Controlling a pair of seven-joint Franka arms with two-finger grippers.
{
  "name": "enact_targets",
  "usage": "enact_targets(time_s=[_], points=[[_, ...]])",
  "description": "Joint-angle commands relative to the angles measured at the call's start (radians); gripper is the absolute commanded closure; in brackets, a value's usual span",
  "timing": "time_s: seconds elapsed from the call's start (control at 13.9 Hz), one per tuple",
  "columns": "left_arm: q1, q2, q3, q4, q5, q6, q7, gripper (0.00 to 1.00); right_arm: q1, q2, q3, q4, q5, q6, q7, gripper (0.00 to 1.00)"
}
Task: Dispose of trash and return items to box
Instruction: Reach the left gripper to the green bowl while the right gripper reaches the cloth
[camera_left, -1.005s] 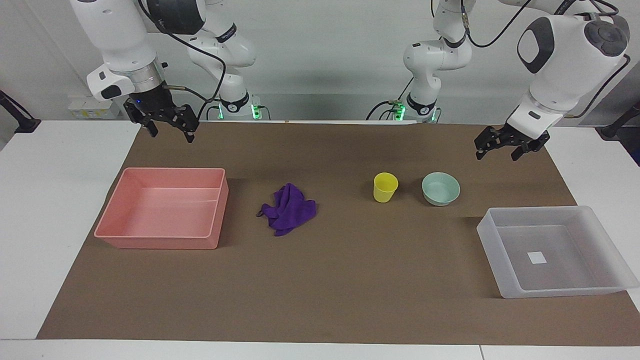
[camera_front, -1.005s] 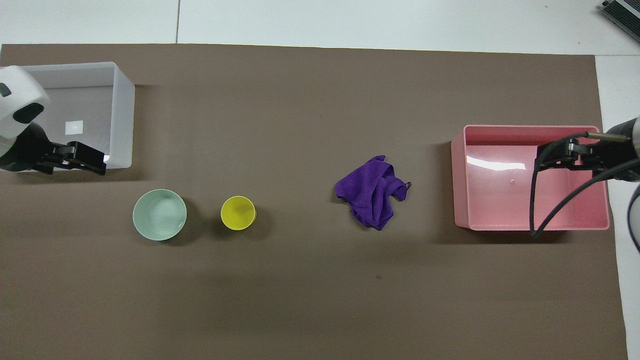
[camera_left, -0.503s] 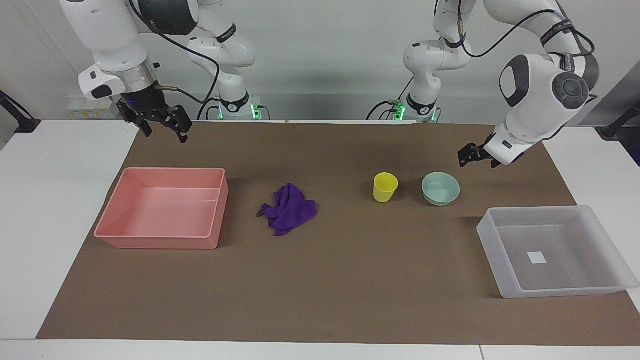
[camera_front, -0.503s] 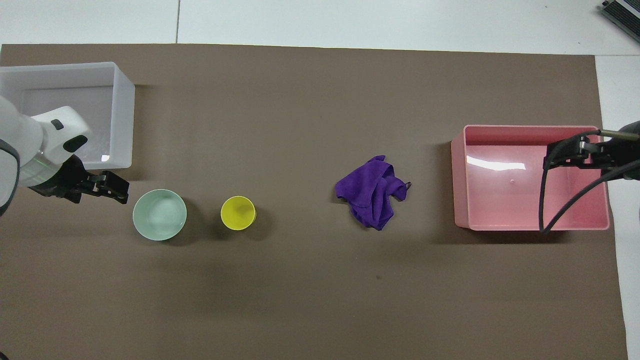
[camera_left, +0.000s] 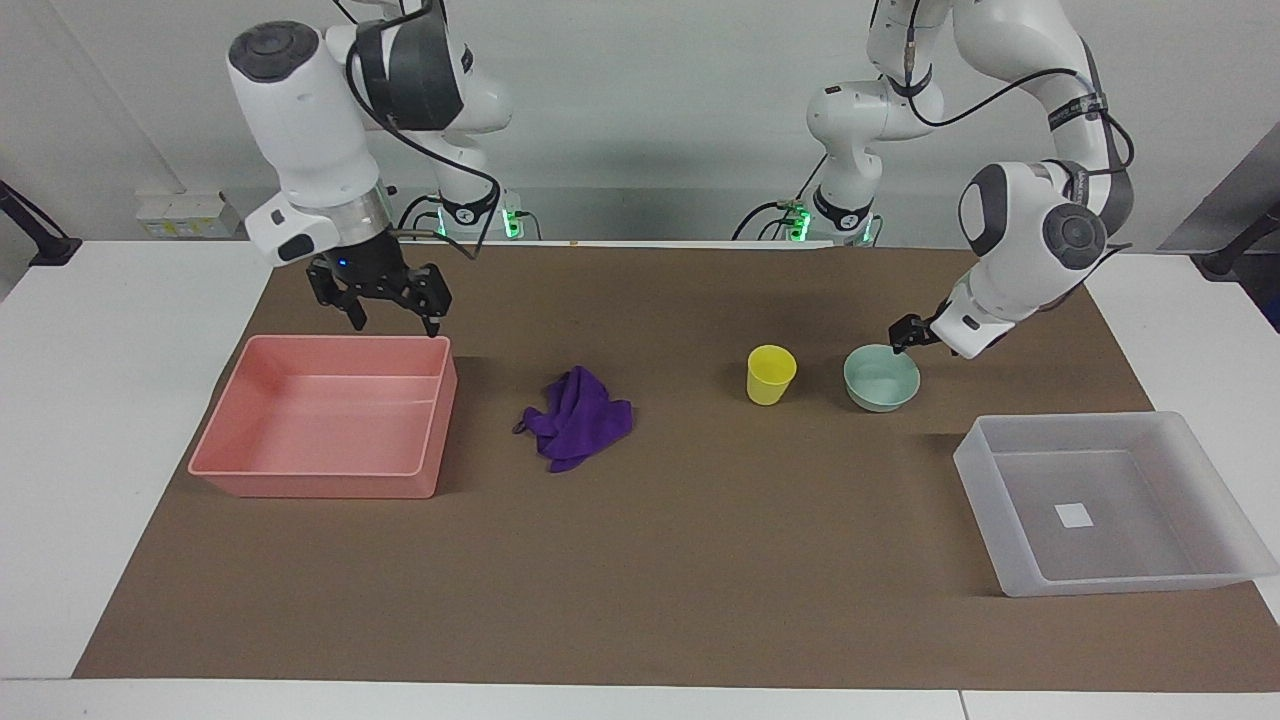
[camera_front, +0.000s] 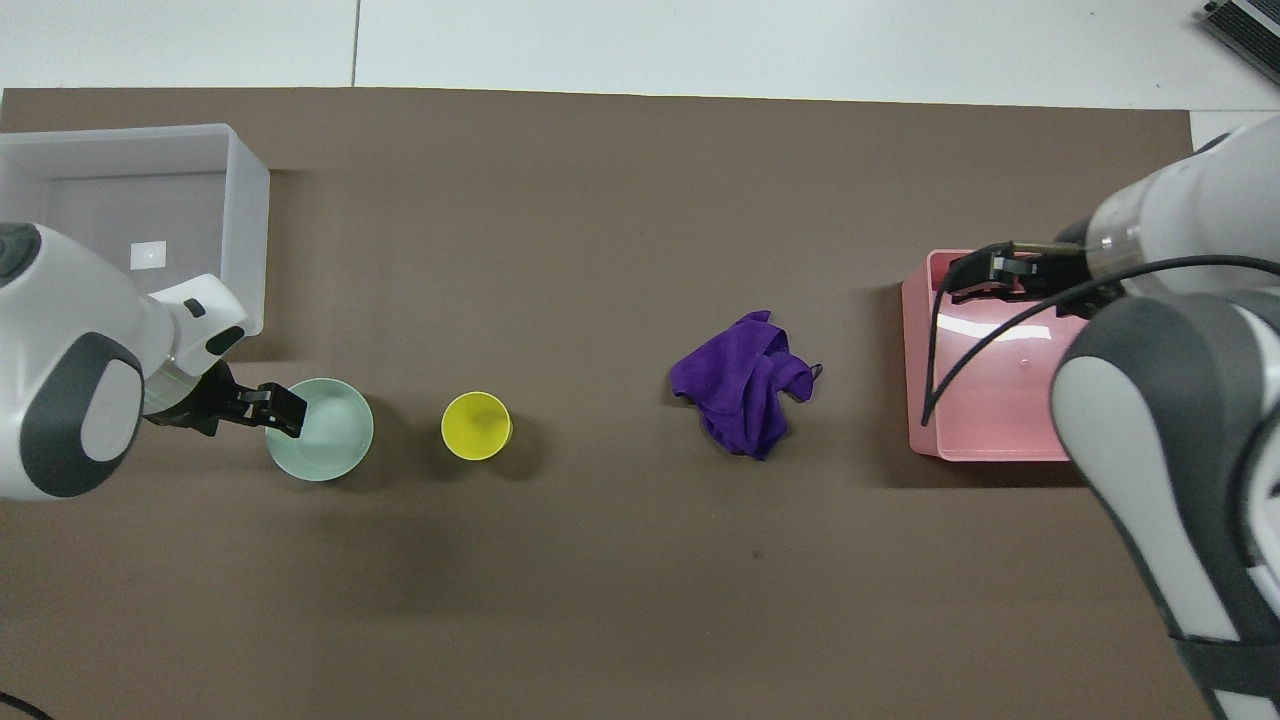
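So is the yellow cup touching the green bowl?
Apart. The overhead view shows bare brown mat between the yellow cup and the green bowl.

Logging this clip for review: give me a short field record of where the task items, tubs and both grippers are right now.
cloth: purple cloth on the mat, beside the pink tub
cup: yellow cup upright, beside the green bowl
box: translucent tub, nothing in it
left gripper: open, at the bowl's rim, nothing held
right gripper: open, over the pink tub
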Motion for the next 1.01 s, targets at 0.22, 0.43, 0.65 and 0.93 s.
enact_targets(time_s=[0.22, 0.43, 0.65, 0.93], points=[[-0.025, 0.018, 0.005, -0.110, 0.012, 0.135, -0.014, 0.29, 0.124, 0.032, 0.002, -0.210, 0.005, 0.264, 0.180, 0.00], [-0.019, 0.063, 0.006, -0.071, 0.012, 0.095, -0.015, 0.96, 0.185, 0.093, 0.004, -0.228, 0.005, 0.359, 0.308, 0.00], [-0.016, 0.076, 0.006, -0.039, 0.013, 0.083, -0.001, 1.00, 0.219, 0.166, 0.002, -0.236, 0.005, 0.451, 0.352, 0.00], [-0.014, 0.073, 0.006, 0.086, 0.013, -0.061, 0.016, 1.00, 0.268, 0.201, 0.002, -0.253, 0.000, 0.491, 0.371, 0.00]])
